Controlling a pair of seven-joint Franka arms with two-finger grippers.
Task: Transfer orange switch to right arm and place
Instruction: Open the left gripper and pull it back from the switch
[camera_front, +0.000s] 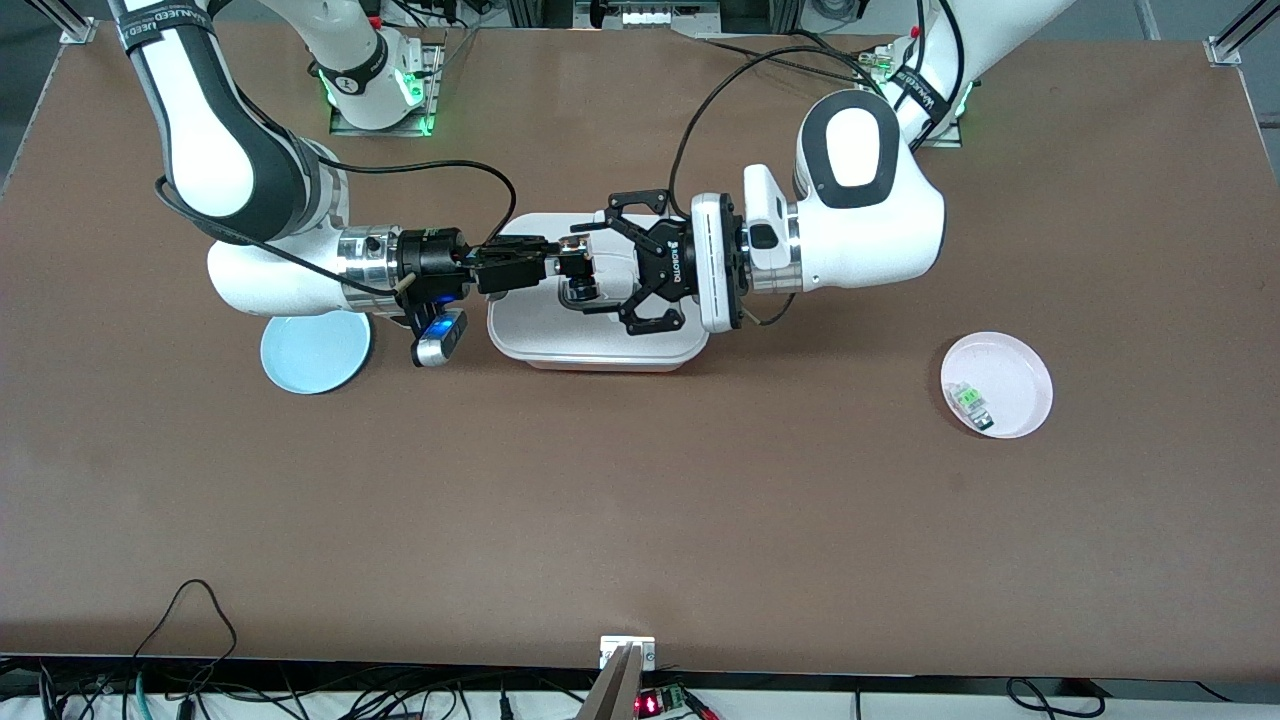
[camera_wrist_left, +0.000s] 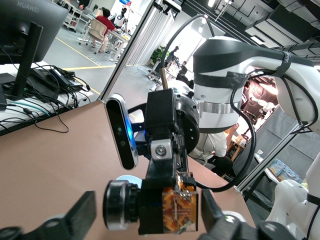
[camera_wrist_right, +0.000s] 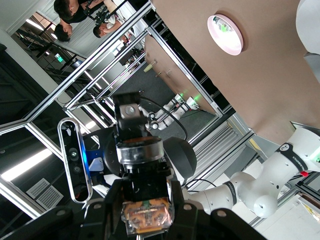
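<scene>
Meeting over the white tray (camera_front: 530, 345) at mid-tabletop, both arms are stretched level, tools tip to tip. The right tool (camera_front: 560, 264) is pinching the switch (camera_front: 572, 246), which is held in the air above the tray. In the right wrist view the switch (camera_wrist_right: 147, 216) sits between that tool's fingers (camera_wrist_right: 107, 212), orange face showing. The left tool (camera_front: 598, 268) is spread wide, its fingers on either side of the right tool's tip and clear of the switch. The left wrist view shows the switch (camera_wrist_left: 180, 210) on the end of the right tool, with the left fingers (camera_wrist_left: 80, 217) apart around it. A blue plate (camera_front: 315, 355) lies on the tabletop under the right arm's wrist. A pink plate (camera_front: 1010, 360) lies toward the left arm's end, nearer the front camera than the tray, and holds a green-and-clear part (camera_front: 968, 402).
</scene>
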